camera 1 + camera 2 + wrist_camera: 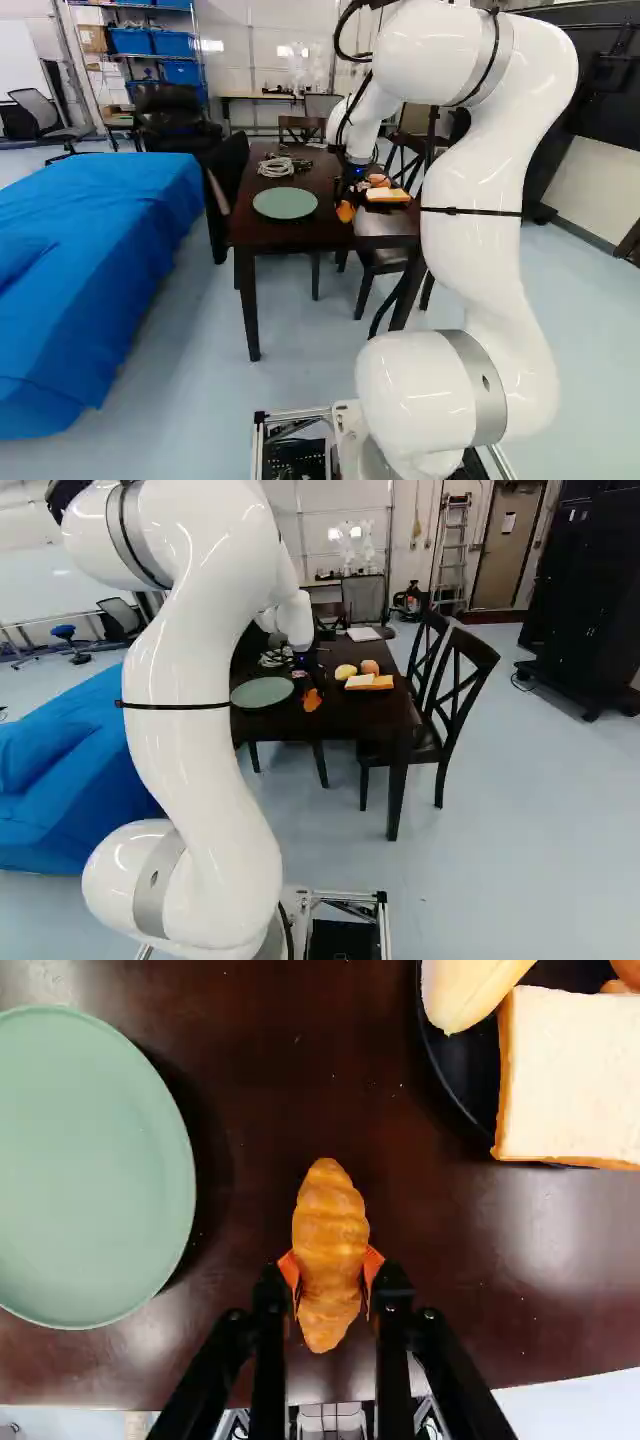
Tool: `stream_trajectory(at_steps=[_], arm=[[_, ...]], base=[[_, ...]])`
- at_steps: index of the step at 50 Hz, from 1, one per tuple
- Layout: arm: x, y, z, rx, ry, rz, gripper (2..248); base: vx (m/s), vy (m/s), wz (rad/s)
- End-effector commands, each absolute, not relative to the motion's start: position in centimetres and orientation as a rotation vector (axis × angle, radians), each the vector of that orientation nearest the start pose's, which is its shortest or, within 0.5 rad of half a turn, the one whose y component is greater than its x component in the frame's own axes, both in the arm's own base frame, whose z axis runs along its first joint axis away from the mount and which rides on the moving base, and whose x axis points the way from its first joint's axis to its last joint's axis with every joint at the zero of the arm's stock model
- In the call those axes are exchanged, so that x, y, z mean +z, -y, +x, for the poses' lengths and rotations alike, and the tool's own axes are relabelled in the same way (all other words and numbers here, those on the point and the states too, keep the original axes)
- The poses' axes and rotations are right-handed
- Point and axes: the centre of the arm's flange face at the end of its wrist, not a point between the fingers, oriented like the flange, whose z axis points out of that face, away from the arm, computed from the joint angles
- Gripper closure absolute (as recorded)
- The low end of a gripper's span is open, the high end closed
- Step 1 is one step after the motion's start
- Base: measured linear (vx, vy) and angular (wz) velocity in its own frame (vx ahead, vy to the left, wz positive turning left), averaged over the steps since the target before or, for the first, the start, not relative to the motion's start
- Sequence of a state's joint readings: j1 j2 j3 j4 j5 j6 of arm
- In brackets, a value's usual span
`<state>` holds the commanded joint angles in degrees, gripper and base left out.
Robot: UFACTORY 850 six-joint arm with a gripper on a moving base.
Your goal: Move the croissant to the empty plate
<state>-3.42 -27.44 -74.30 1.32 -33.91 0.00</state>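
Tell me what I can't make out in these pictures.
- Whether the croissant touches the table: the wrist view looks down on it, hiding its underside; both base views show it too small.
- What lies under the bread: the slice covers it in the wrist view.
- The black plate's full outline: cut off by the wrist view's edge, partly under food.
- Where the cable ends: too small in the left base view.

Arm (460, 250) arched; pincer (346, 206) clamped, apparently pointing down.
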Motion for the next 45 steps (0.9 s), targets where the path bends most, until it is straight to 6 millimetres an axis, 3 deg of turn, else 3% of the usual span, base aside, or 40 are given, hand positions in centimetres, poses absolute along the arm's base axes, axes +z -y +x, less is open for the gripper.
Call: stream_trajectory(at_steps=[6, 45], arm=[[44.7, 3.5, 61.0, -0.369, -0.120, -3.110, 176], [50.2, 3.2, 59.2, -0.501, -0.113, -3.093, 172]], base=[[0.000, 0.000, 0.000], [0.000, 0.000, 0.000]])
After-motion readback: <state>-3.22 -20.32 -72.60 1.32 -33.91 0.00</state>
